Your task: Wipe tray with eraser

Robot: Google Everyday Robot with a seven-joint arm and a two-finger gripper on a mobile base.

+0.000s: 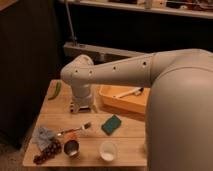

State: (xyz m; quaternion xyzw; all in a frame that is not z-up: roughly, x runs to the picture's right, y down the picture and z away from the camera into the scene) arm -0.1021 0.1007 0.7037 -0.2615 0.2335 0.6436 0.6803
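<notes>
The orange-yellow tray stands at the right of the wooden table, partly hidden behind my arm. A white utensil lies in it. My gripper points straight down at the table just left of the tray. The dark and light shape at the gripper's tip is part of the gripper itself, above the table top.
A green square sponge lies in front of the tray. A white bowl, a metal cup, a fork, a blue cloth and dark grapes lie near the front edge. A green vegetable lies at the back left.
</notes>
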